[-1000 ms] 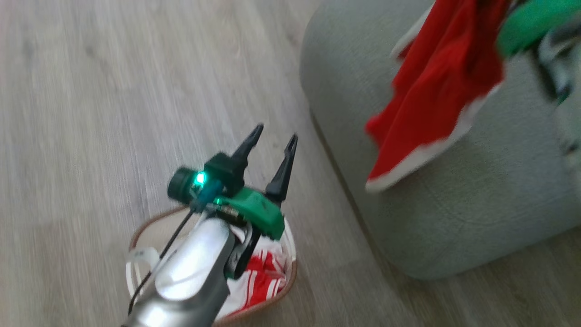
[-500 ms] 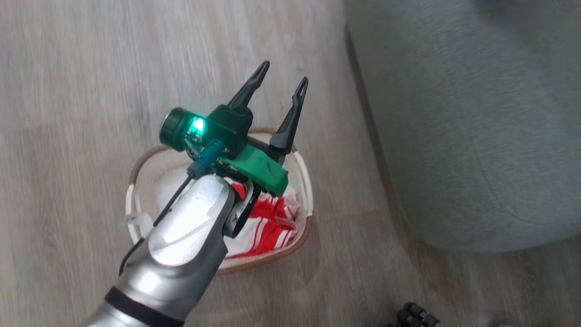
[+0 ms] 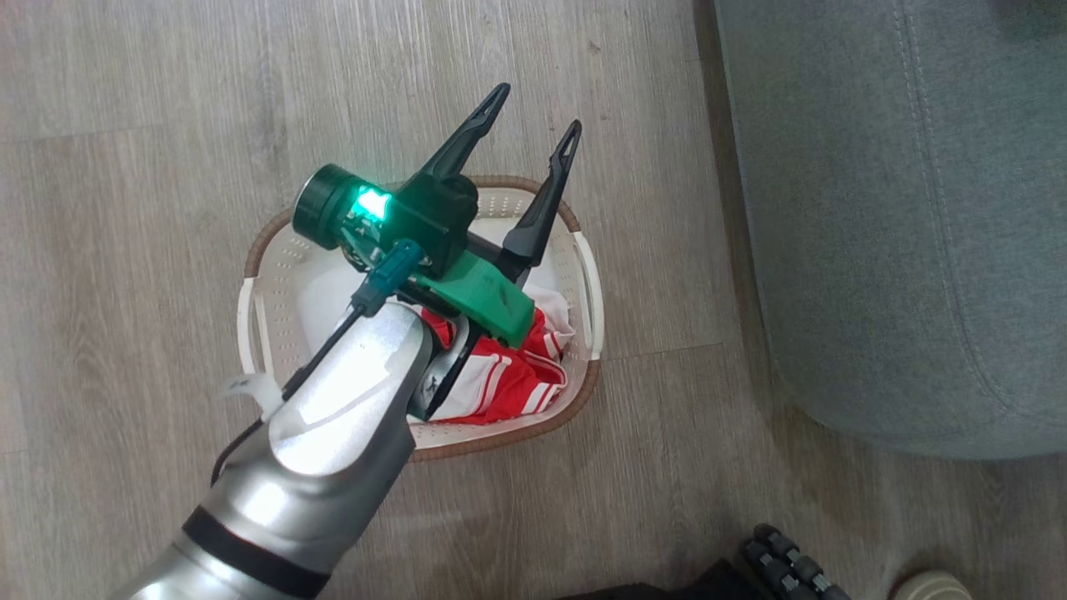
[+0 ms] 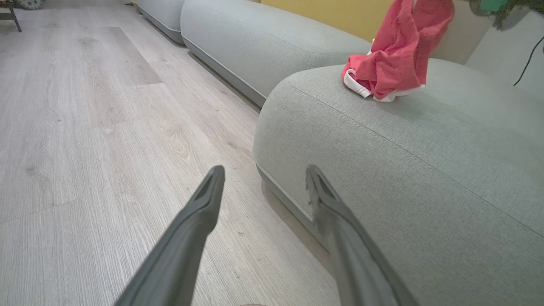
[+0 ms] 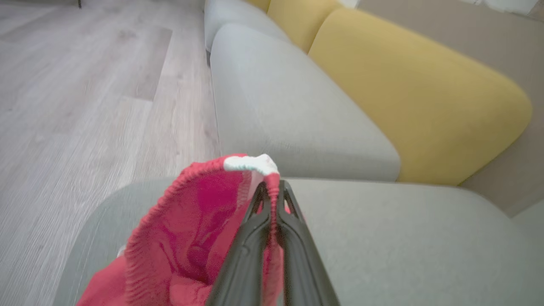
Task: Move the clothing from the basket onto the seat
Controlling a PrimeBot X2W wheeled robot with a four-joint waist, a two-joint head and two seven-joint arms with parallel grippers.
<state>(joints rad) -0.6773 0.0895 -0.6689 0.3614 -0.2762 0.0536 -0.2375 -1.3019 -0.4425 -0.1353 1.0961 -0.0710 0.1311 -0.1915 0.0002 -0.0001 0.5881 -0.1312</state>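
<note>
Camera swung onto basket point(image 3: 279, 275); left jaws spread above; right jaws pinch garment point(image 5: 187, 221) touching seat point(image 4: 425, 161).

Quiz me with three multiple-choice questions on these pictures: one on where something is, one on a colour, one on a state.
1. The cream perforated plastic basket stands:
A) on a table
B) on the pale wooden floor beside the grey-green fabric sofa seat
C) on a chair

2. The rounded fabric back cushion behind the seats is:
A) blue
B) black
C) yellow

3. The right gripper has its fingers:
A) shut on a red fabric garment
B) spread wide
C) shut on a basket handle

Answers:
1 B, floor planks surround the basket in the head view.
2 C, the right wrist view shows it yellow.
3 A, the fingers pinch the garment's elastic edge.
</note>
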